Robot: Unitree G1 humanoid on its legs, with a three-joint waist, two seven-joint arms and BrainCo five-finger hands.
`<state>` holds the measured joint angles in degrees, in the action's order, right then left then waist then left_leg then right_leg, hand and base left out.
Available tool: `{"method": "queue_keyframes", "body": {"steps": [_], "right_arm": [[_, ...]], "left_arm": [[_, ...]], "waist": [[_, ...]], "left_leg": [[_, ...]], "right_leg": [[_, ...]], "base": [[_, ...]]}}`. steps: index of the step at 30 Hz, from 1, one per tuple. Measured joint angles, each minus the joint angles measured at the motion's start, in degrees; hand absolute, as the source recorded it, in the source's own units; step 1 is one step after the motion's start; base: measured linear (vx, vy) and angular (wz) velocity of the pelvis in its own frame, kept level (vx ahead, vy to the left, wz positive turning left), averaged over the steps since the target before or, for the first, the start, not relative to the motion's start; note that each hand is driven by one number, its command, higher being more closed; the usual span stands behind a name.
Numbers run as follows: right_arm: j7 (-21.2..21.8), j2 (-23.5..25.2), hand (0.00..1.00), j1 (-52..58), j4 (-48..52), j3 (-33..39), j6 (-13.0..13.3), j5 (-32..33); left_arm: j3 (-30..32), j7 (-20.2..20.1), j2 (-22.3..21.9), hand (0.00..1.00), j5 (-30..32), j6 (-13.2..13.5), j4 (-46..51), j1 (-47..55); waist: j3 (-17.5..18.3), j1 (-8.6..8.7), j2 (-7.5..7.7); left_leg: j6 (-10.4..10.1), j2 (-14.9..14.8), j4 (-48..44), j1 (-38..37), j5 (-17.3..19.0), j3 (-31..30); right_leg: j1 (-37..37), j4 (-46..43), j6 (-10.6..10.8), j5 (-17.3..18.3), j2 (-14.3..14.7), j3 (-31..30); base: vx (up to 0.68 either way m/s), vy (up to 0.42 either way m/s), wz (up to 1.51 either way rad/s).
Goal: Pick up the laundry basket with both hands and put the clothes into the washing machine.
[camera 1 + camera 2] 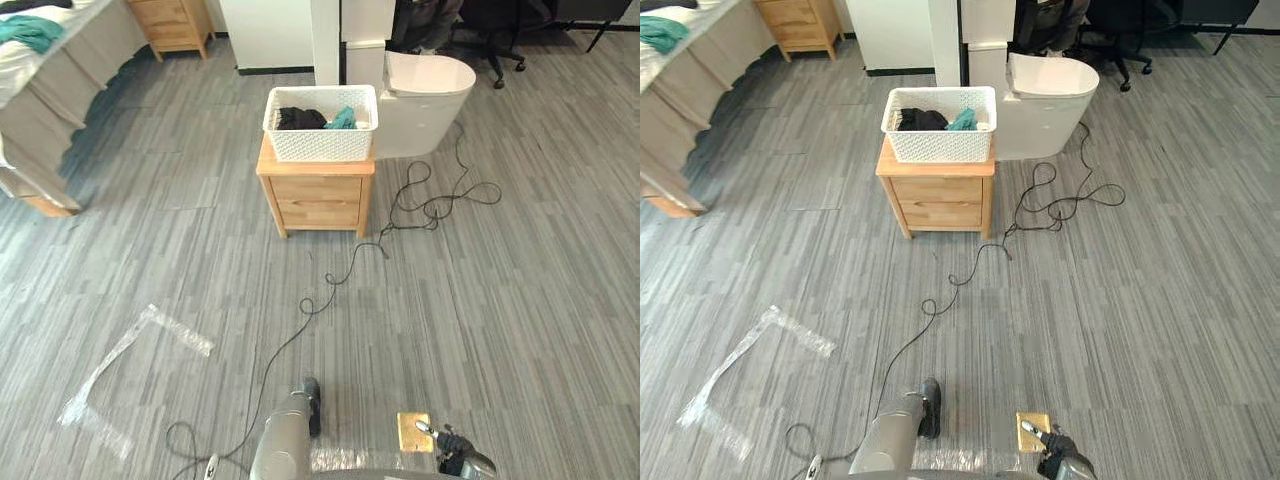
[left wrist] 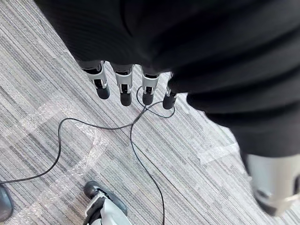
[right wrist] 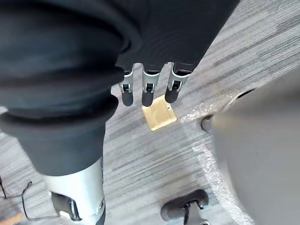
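On the wooden nightstand (image 1: 317, 200) in the middle of the room we see the white laundry basket (image 1: 320, 140), upright, well apart from both hands. Dark clothes (image 1: 298, 118) and a teal piece (image 1: 343, 119) lie inside it. Just behind and to the right of the nightstand stands a white toilet with its lid down. Our left hand (image 2: 124, 86) hangs low over the grey plank floor (image 1: 520, 300), fingers straight and spread a little, with nothing in it. Our right hand (image 3: 147, 91) hangs the same way, fingers loose and empty, above a small brass floor plate (image 3: 158, 115). Strips of clear tape (image 1: 180, 330) are stuck to the floor on the left. A bed (image 1: 70, 80) with a teal cloth (image 1: 30, 32) on it stands at the far left.
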<state>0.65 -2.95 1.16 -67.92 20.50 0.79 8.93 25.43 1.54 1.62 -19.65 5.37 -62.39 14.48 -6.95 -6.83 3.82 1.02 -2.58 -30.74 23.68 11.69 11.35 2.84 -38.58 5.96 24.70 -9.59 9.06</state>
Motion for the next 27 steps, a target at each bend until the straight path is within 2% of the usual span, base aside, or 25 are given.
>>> {"method": "queue_keyframes", "body": {"steps": [1,2,3,4,5,6,7,10,11,12,13,14,15,16,17,18,19,20,21,22,23,24,25,26,27], "right_arm": [[0.1,0.1,0.00,0.5,0.0,0.7,-0.1,0.0],[0.7,0.4,0.00,1.1,-0.3,2.5,-0.1,0.2],[0.8,0.2,0.00,1.3,-0.4,3.9,-0.1,0.5],[0.8,0.2,0.00,1.6,-0.4,4.3,-0.1,0.6],[0.8,0.2,0.00,1.6,0.3,4.4,0.2,0.8],[0.8,0.1,0.00,1.6,1.9,4.2,0.4,0.8],[0.8,0.1,0.00,1.5,2.8,4.1,0.6,0.8],[0.7,-0.2,0.00,0.3,4.7,2.4,0.8,2.4],[0.7,-0.4,0.00,0.3,6.4,1.3,0.8,2.8],[0.7,-0.4,0.00,0.5,6.7,1.0,0.8,2.9],[0.6,-0.3,0.00,0.8,6.7,0.9,0.7,2.9],[0.6,-0.3,0.00,1.6,6.6,0.2,0.6,3.0],[0.7,-0.6,0.00,1.9,6.5,0.2,0.5,3.0],[0.7,-1.5,0.00,1.6,7.0,0.3,0.6,3.0],[0.7,-2.0,0.00,1.5,7.4,0.2,0.6,3.0],[0.6,-2.1,0.00,1.0,8.9,0.0,0.6,2.9],[0.6,-2.0,0.00,0.5,9.2,-0.7,0.6,2.9],[0.2,-2.1,0.00,-0.5,9.2,-1.3,0.6,3.0],[-0.5,-1.9,0.00,-1.2,9.2,-1.5,0.6,3.3],[-0.7,-1.9,0.00,-1.3,9.3,-1.5,0.6,3.6],[-1.1,-2.0,0.00,-1.5,10.6,-1.4,0.6,4.1],[-1.8,-2.4,0.00,-0.7,12.8,-1.4,1.0,4.4],[-1.9,-3.4,0.00,-0.8,15.7,-1.4,1.2,4.5],[-2.0,-3.9,0.00,-0.9,17.4,-1.4,1.3,4.5],[-2.1,-4.4,0.00,-0.8,21.7,-0.9,1.2,4.5]], "left_arm": [[0.0,-0.1,0.4,0.00,0.0,0.0,-0.1,-0.3],[-0.1,-0.1,1.2,0.00,0.0,0.0,-0.1,-0.3],[-0.1,-0.2,1.8,0.00,0.0,0.0,0.2,-0.8],[-0.1,-0.1,1.8,0.00,0.0,0.0,0.7,-1.2],[-0.2,-0.1,1.8,0.00,0.0,0.2,2.1,-2.2],[-0.3,-0.2,1.8,0.00,0.0,0.4,3.1,-4.0],[-0.4,-0.2,1.8,0.00,0.0,0.4,3.7,-5.1],[-2.0,0.1,1.6,0.00,0.1,1.0,4.2,-9.2],[-3.1,0.3,1.8,0.00,0.1,1.4,4.2,-9.9],[-3.4,0.5,1.8,0.00,0.1,1.5,4.3,-10.2],[-3.4,1.1,2.1,0.00,0.1,1.7,4.5,-10.4],[-3.4,1.3,3.0,0.00,0.1,2.1,4.4,-10.1],[-3.3,1.4,2.6,0.00,0.2,2.1,4.4,-9.8],[-3.3,1.5,2.0,0.00,0.2,2.1,4.4,-9.4],[-3.2,1.6,1.5,0.00,0.1,2.2,4.5,-9.2],[-1.7,1.8,0.9,0.00,0.0,2.1,4.4,-8.7],[-0.9,1.9,0.8,0.00,0.0,2.1,4.5,-8.4],[-0.2,2.3,0.9,0.00,-1.1,1.9,4.9,-8.1],[-0.1,2.5,1.0,0.00,-2.9,1.8,6.5,-7.6],[-0.1,2.5,1.1,0.00,-3.9,1.8,7.5,-7.4],[-0.1,2.4,1.1,0.00,-5.1,1.8,11.0,-6.5],[-0.1,2.5,1.1,0.00,-6.5,1.9,14.9,-5.9],[-0.1,2.7,1.1,0.00,-7.6,2.0,19.7,-4.9],[0.0,3.0,1.0,0.00,-8.1,2.3,21.9,-4.5],[0.3,3.7,0.8,0.00,-8.9,2.7,24.8,-4.3]], "waist": [[0.1,0.76,0.54],[-0.2,1.65,0.92],[-0.7,2.09,0.15],[-0.9,2.73,-0.13],[-0.8,3.01,-1.04],[-0.5,3.11,-2.12],[-0.7,3.27,-2.57],[-1.5,5.13,-3.66],[-1.6,6.07,-3.77],[-1.7,6.21,-3.71],[-1.6,6.32,-3.02],[-1.4,6.27,-2.00],[-1.0,6.14,-2.22],[-1.0,6.24,-4.11],[-0.8,5.97,-5.18],[-1.0,5.76,-6.49],[-1.5,5.56,-6.16],[-2.7,5.22,-6.65],[-3.8,4.32,-5.97],[-4.1,4.10,-5.35],[-4.3,3.57,-3.96],[-4.0,2.84,-2.62],[-3.9,2.72,-2.38],[-3.9,2.79,-2.79],[-3.5,2.84,-4.27]], "left_leg": [[0.5,0.6,-0.9,-1.1,1.3,0.0],[1.4,1.4,-1.7,-5.0,3.5,-0.6],[1.7,1.5,-0.9,-10.1,5.2,-1.6],[1.8,1.5,0.3,-12.9,5.5,-2.6],[1.8,0.9,4.5,-18.7,5.5,-4.3],[1.8,-0.1,9.0,-23.1,5.5,-5.8],[1.7,-0.6,10.7,-24.8,5.5,-6.6],[0.8,-3.4,14.9,-31.1,4.9,-7.1],[0.8,-4.5,15.2,-32.9,4.9,-7.5],[0.8,-4.9,15.7,-34.1,4.9,-7.8],[0.6,-5.4,16.8,-36.6,5.0,-8.5],[-0.9,-5.8,15.7,-39.1,5.7,-10.5],[-2.3,-7.7,12.0,-39.0,5.3,-12.5],[-5.5,-10.7,2.9,-35.5,1.9,-15.0],[-5.5,-12.0,-2.7,-32.8,-1.1,-16.2],[-5.7,-14.0,-13.9,-26.6,-12.7,-17.8],[-6.5,-14.9,-20.2,-23.3,-14.1,-18.0],[-6.4,-16.2,-32.6,-18.4,-10.4,-17.9],[-6.5,-16.4,-40.3,-15.3,-6.1,-17.1],[-6.4,-16.2,-41.2,-14.0,-4.5,-16.3],[-6.0,-15.8,-38.0,-11.7,-2.3,-14.1],[-6.4,-14.7,-29.2,-10.6,-1.6,-12.2],[-6.8,-14.0,-18.4,-9.5,-1.4,-10.9],[-7.0,-13.8,-13.1,-9.1,-1.5,-10.6],[-7.9,-12.5,0.7,-9.7,-2.2,-10.4]], "right_leg": [[2.6,-7.5,0.9,-3.0,-1.6,0.1],[5.4,-19.0,1.4,-10.6,-3.7,0.2],[6.7,-26.8,0.7,-11.3,-4.3,1.3],[7.0,-29.0,0.0,-11.0,-4.5,2.4],[8.4,-30.0,-2.0,-9.9,-4.2,5.3],[11.2,-27.3,-3.4,-9.0,-3.8,9.1],[12.7,-24.7,-3.7,-8.7,-3.7,10.6],[18.3,-0.8,-3.9,-9.1,-2.4,12.5],[19.8,9.9,-2.8,-13.3,-2.2,10.8],[20.0,15.7,-1.9,-16.2,-2.1,9.5],[19.4,25.4,0.4,-21.3,-2.3,6.7],[19.7,25.7,0.0,-25.0,-2.9,4.4],[20.3,21.0,-2.1,-28.8,-1.6,3.9],[20.6,15.8,-4.1,-27.2,0.5,5.1],[20.2,14.7,-4.8,-25.2,1.9,5.7],[18.6,13.9,-6.5,-21.9,4.3,6.5],[17.4,13.9,-7.9,-20.7,5.6,6.5],[13.4,14.6,-9.4,-19.7,7.7,6.5],[8.7,16.0,-9.9,-19.4,9.2,6.5],[6.5,17.0,-9.9,-19.4,9.4,6.4],[2.1,20.0,-9.9,-19.4,9.3,6.3],[-0.9,23.5,-9.8,-19.3,8.7,5.8],[-3.3,26.8,-9.0,-18.7,8.5,5.6],[-4.3,28.1,-8.7,-18.4,8.6,5.7],[-5.0,29.1,-8.1,-18.3,8.7,6.1]], "base": [[0.67,0.166,0.39],[0.72,0.124,0.38],[0.72,0.102,0.32],[0.67,0.044,0.26],[0.62,-0.004,0.28],[0.61,-0.030,0.29],[0.60,-0.075,0.36],[0.68,-0.183,0.52],[0.60,-0.229,0.55],[0.63,-0.298,0.65],[0.67,-0.360,0.69],[0.69,-0.391,0.66],[0.70,-0.446,0.48],[0.68,-0.492,0.17],[0.81,-0.537,-0.03],[0.68,-0.401,-0.18],[0.68,-0.330,-0.32],[0.61,-0.295,-0.41],[0.57,-0.272,-0.40],[0.50,-0.222,-0.21],[0.46,-0.195,-0.11],[0.52,-0.197,-0.17],[0.41,-0.128,-0.22],[0.45,-0.011,-0.23],[0.36,0.062,-0.11]]}}
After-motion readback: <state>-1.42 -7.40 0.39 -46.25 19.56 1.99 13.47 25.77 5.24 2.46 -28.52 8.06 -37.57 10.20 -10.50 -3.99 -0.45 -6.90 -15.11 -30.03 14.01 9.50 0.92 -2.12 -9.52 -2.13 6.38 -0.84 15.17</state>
